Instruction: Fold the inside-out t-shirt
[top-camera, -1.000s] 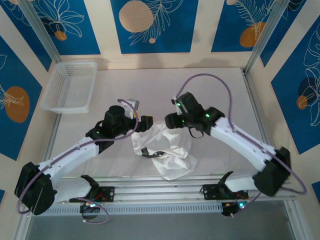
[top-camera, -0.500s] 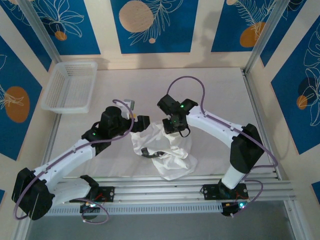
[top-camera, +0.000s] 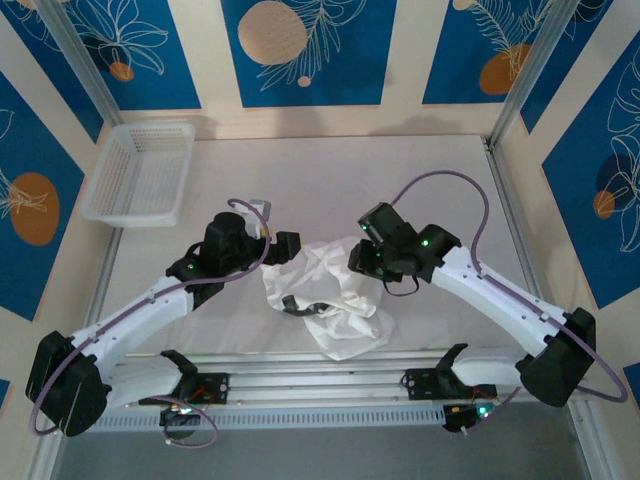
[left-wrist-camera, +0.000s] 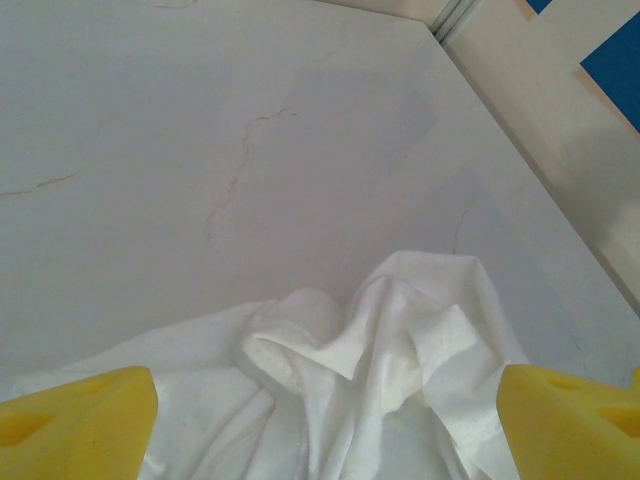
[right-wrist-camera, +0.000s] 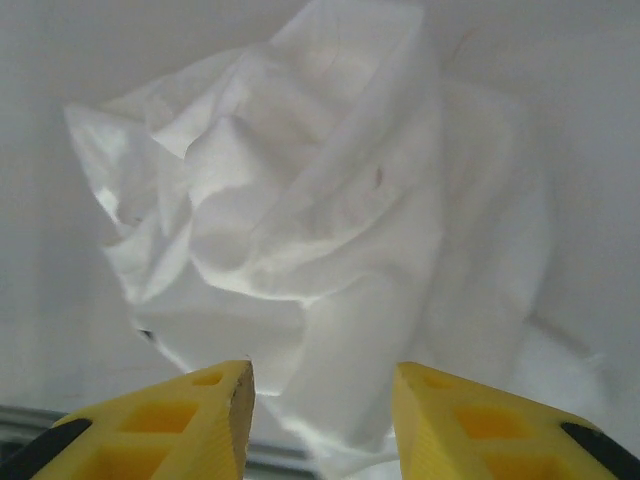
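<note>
Inside-out t-shirt (top-camera: 325, 290) crumpled, just beyond left end effector (left-wrist-camera: 327, 390) spread wide, under right end effector (right-wrist-camera: 322, 378) part-open, seemingly empty

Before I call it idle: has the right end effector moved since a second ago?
Yes. The right end effector shifted rightward and slightly down the view, toward the table's right rail.

light: bright, even | shadows: soft, faint | right wrist: t-shirt (right-wrist-camera: 300, 200) washed out, slightly soft | top external: sharp

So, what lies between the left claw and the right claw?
In the top view, the upper part of the crumpled white t-shirt lies between the left claw and the right claw.
</note>
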